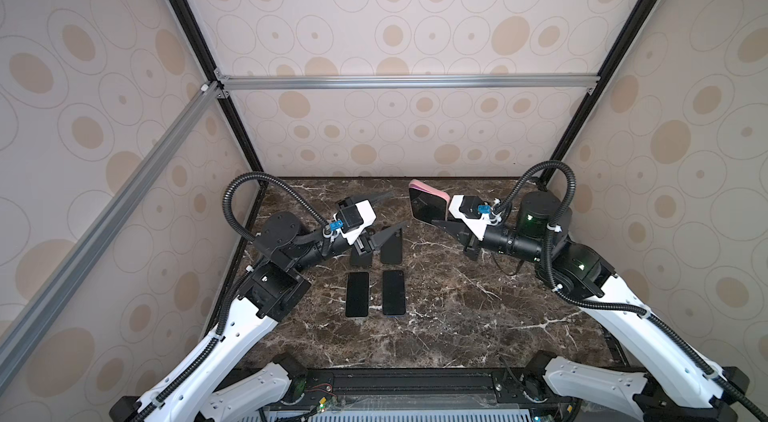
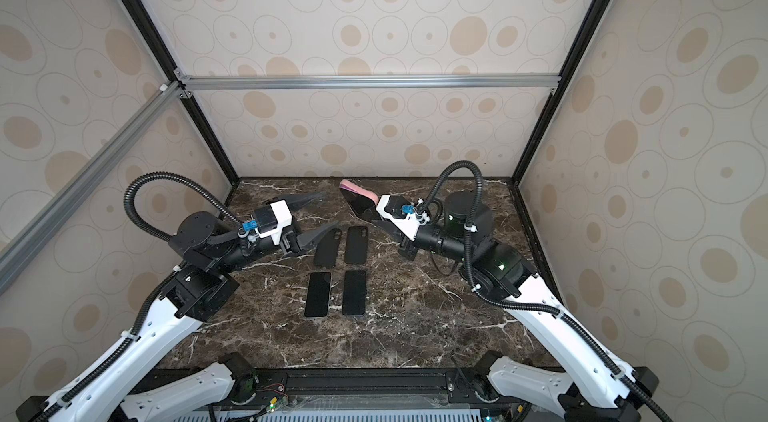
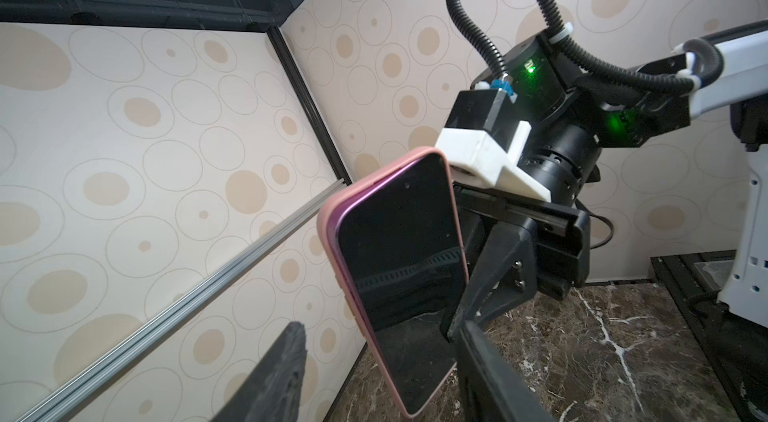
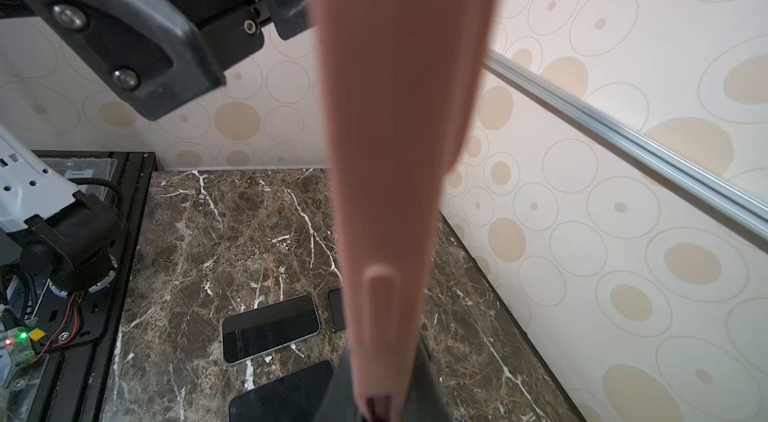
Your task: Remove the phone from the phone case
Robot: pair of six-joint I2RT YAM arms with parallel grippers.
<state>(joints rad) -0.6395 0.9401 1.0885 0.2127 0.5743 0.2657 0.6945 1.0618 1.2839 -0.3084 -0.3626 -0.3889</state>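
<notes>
Past bare phones (image 1: pixel 357 294) and black cases (image 1: pixel 391 249) on the worktop (image 1: pixel 457 316), the left end effector (image 1: pixel 399 209) hangs spread, empty, while across from it the right end effector (image 1: pixel 440 213) pinches the pink phone case (image 1: pixel 430 188), phone (image 1: pixel 428 206) apparently inside, so the left must pry it out.

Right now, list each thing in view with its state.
left tool: open, empty.
right tool: shut on pink case.
pink case: gripped, raised off the table, phone inside.
phone: in the pink case, screen dark.
bare phones: flat on the table, screens up, dark.
black cases: flat on the table.
</notes>
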